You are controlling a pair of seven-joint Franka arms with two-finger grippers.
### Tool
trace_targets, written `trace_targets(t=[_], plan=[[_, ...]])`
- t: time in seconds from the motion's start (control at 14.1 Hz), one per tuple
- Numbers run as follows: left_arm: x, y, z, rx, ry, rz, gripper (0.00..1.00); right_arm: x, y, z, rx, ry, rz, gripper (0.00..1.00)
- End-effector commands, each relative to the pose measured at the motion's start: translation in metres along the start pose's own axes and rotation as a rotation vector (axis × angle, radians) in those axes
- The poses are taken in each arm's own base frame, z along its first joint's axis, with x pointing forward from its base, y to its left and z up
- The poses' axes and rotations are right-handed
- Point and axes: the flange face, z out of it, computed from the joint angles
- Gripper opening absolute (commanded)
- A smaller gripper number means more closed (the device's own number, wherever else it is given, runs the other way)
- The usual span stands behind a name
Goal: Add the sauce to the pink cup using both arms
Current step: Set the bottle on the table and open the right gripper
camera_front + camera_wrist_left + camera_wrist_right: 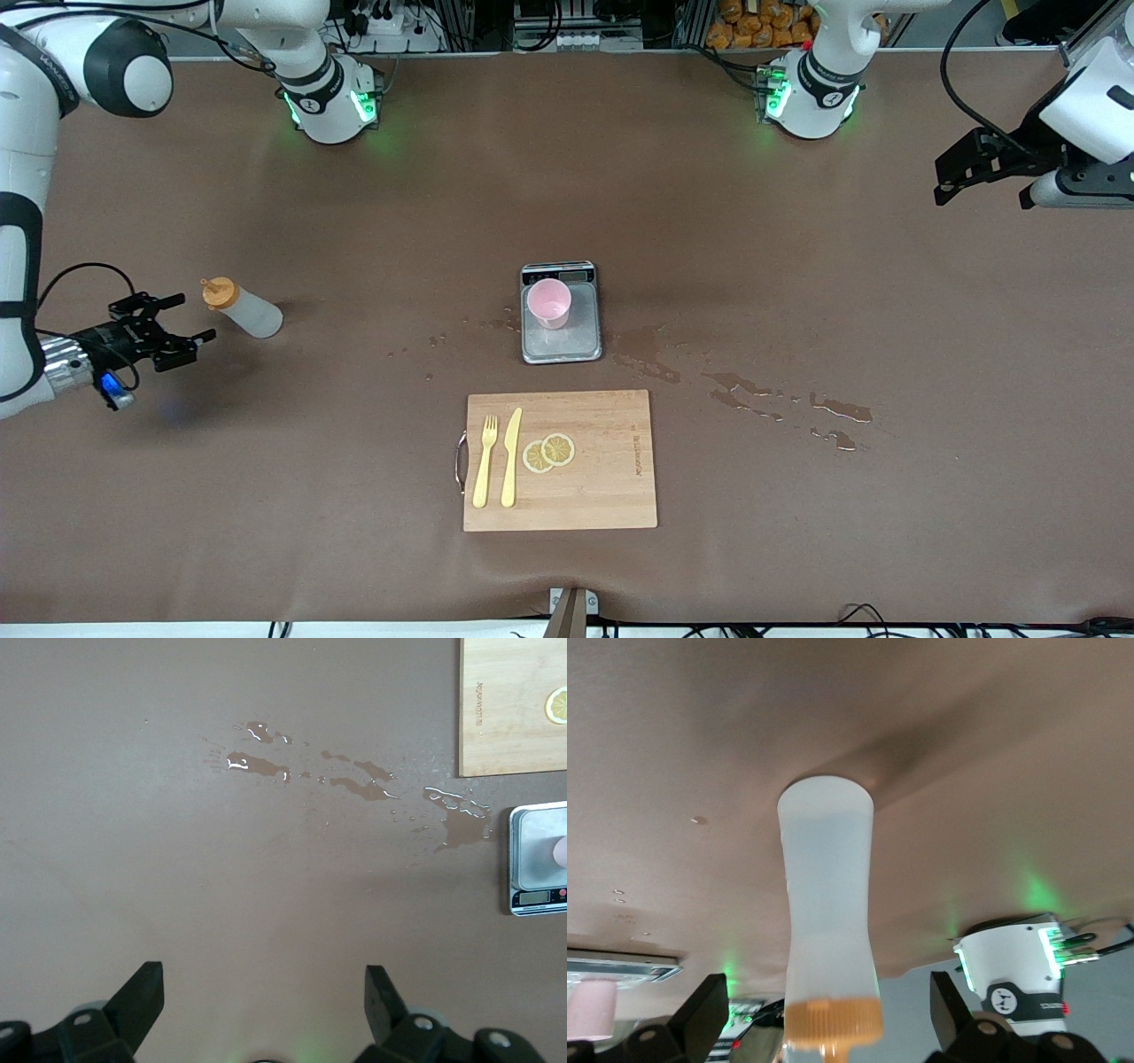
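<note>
The sauce bottle (244,310), whitish with an orange cap, stands upright on the table toward the right arm's end. My right gripper (197,319) points slantwise down beside it, open, and in the right wrist view the bottle (828,912) shows between the spread fingers (700,1014), which do not touch it. The pink cup (549,303) stands on the grey scale (561,346) at the table's middle. My left gripper (943,182) hangs open and empty over the left arm's end of the table, and its wrist view shows bare table between its fingertips (149,983).
A wooden cutting board (602,470) lies nearer to the front camera than the scale, with a yellow fork (485,461), a yellow knife (511,456) and lemon slices (549,452) on it. Wet spill patches (753,394) spread from the scale toward the left arm's end.
</note>
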Motion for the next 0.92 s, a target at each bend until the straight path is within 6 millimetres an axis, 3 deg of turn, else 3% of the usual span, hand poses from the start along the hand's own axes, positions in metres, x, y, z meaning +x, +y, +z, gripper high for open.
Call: trace_targets(t=[0.0, 0.21, 0.5, 0.64, 0.78, 0.85], plan=[[-0.003, 0.001, -0.002, 0.007, 0.012, -0.007, 1.00, -0.043, -0.016, -0.025, -0.067, 0.073, 0.000, 1.00], [-0.002, 0.000, -0.001, 0.002, 0.008, -0.010, 1.00, -0.110, -0.043, -0.056, -0.119, 0.206, -0.044, 1.00], [-0.002, -0.002, -0.001, 0.004, 0.008, -0.014, 1.00, -0.196, -0.091, -0.065, -0.164, 0.295, -0.210, 1.00], [-0.002, -0.003, -0.001, 0.007, 0.009, -0.013, 1.00, -0.240, -0.093, -0.081, -0.138, 0.356, -0.258, 1.00], [-0.003, -0.002, -0.001, 0.008, 0.010, -0.013, 1.00, -0.298, -0.103, -0.092, -0.154, 0.443, -0.364, 1.00], [-0.003, -0.002, -0.001, 0.008, 0.010, -0.013, 1.00, -0.312, -0.101, -0.093, -0.169, 0.457, -0.415, 1.00]])
